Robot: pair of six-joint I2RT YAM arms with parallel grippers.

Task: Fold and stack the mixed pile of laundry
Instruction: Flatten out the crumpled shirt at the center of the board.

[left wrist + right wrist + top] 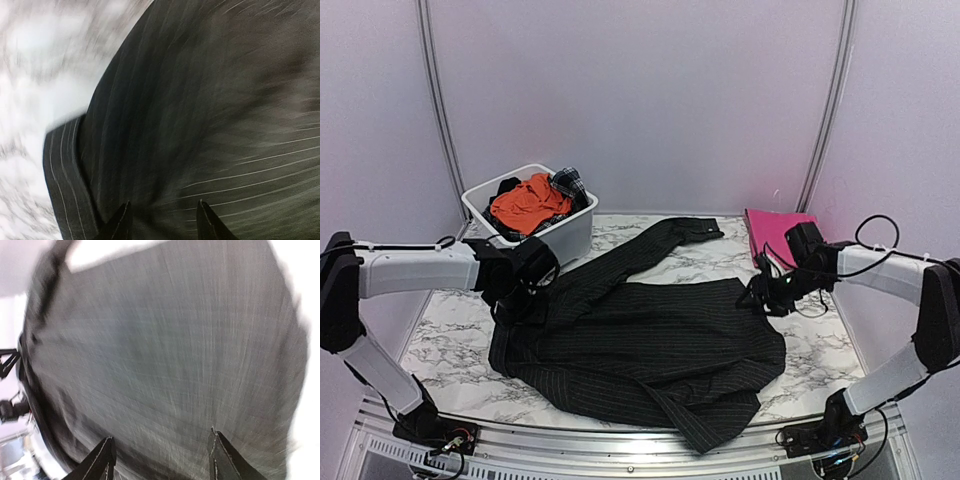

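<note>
Left pincer sits at the left edge of the black pinstriped shirt, fingers spread and nothing visibly pinched; the wrist view is blurred, so contact with the cloth is unclear. Behind it is a white tub holding the orange garment and the small plaid piece, neither sorted yet. The shirt lies mid-desk, roughly flat but rumpled, one sleeve running up toward the back and the hem corner hanging near the front rail. The magenta cloth is folded at the back right, well clear of the shirt body. Right pincer is at the shirt's right edge, also spread, with fabric filling its view and no grip seen. The step looks like smoothing or setting up a fold on the shirt. To do it well, each pincer should take one layer right at the edge, both at matching height, then pull outward to tension the cloth before folding. The stray sleeve goes in first. The thin fabric will likely slide and bunch, so move slowly. The desk is white marble-pattern, smooth and probably slippery. Pale lilac walls with metal rails enclose it, under even light.
</note>
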